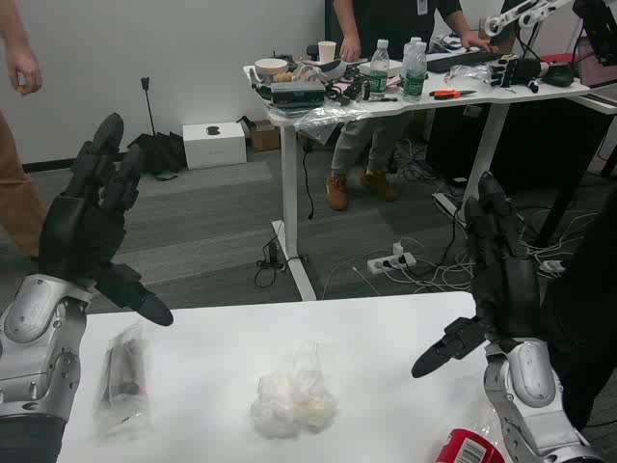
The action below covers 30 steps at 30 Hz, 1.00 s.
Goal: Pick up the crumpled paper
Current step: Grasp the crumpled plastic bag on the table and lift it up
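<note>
The crumpled paper (294, 397) lies on the white tabletop (386, 328) around the middle of its depth, roughly midway between the two side edges, a loose white wad with a bit of thin, clear film puffed up over its top. Neither arm touches it. The left robot hand (96, 227) is raised well above the tabletop's left side, fingers spread and pointing up, thumb angled down toward the surface, holding nothing. The right robot hand (492, 289) is lifted above the right edge, likewise spread and empty, thumb jutting inward toward the middle. By its look the wad should be very light and soft, giving way under the fingers rather than resisting, so it ought to take little force to hold. The film on top may be slick and could slide or peel off if taken alone, and so light a wad may skid across the smooth tabletop if nudged from one side only. The safer hold seems to be around the bulk of the wad, fingers on one flank and thumb on the other, low near the surface, squeezing until it compacts. Toward the near left corner lies a clear packet (123, 381) with a dark object inside, well apart from the wad, and at the near right corner a clear plastic bottle with a red label (467, 449) pokes into view. Behind stands a cluttered desk (530, 95) with a person (376, 145) beside it.
</note>
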{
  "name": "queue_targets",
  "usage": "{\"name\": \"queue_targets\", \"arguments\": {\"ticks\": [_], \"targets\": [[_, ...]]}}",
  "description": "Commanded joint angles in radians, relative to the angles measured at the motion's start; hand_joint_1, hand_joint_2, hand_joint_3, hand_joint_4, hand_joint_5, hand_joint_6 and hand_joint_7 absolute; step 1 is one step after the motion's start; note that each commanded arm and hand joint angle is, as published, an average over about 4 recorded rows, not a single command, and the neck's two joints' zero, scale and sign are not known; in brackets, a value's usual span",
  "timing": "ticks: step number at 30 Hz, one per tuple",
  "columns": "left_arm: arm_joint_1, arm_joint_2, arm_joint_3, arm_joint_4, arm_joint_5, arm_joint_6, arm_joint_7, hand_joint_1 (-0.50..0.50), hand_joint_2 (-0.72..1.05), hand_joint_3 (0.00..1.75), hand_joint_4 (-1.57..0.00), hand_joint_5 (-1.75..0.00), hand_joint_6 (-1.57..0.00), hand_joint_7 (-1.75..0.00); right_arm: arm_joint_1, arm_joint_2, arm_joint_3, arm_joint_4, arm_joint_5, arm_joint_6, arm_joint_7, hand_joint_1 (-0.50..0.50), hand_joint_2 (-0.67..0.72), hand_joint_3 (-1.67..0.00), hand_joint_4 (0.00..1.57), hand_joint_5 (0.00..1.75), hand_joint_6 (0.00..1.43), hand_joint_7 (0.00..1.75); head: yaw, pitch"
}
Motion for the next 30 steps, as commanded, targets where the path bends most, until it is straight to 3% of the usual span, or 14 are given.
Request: {"name": "queue_targets", "arguments": {"ticks": [1, 3, 7, 30], "targets": [[-0.352, -0.156, -0.792, 0.872, -0.04, -0.982, 1.0, -0.5, -0.69, 0.0, -0.25, 0.0, -0.16, 0.0, 0.056, -0.092, -0.024, -0.003, 0.045, -0.183, -0.105, -0.17, 0.72, 0.0, 0.14, 0.0, 0.0, 0.0, -0.207, -0.11], [-0.351, -0.155, -0.785, 0.864, -0.038, -0.982, 0.996, -0.5, -0.66, 0.0, -0.22, 0.0, -0.14, 0.0, 0.056, -0.094, -0.031, -0.009, 0.04, -0.183, -0.105, -0.17, 0.72, 0.0, 0.13, 0.0, 0.0, 0.0, -0.123, -0.052], [-0.352, -0.153, -0.778, 0.852, -0.037, -0.98, 0.98, -0.5, -0.64, 0.0, -0.15, 0.0, -0.1, 0.0, 0.055, -0.099, -0.039, -0.017, 0.034, -0.183, -0.107, -0.17, 0.72, 0.0, 0.11, 0.0, 0.0, 0.0, -0.119, -0.037], [-0.35, -0.157, -0.778, 0.853, -0.036, -0.965, 0.978, -0.5, -0.64, 0.0, -0.15, 0.0, -0.1, 0.0, 0.047, -0.104, -0.037, -0.018, 0.034, -0.177, -0.105, -0.17, 0.72, 0.0, 0.11, 0.0, 0.0, 0.0, -0.126, -0.061]]}}
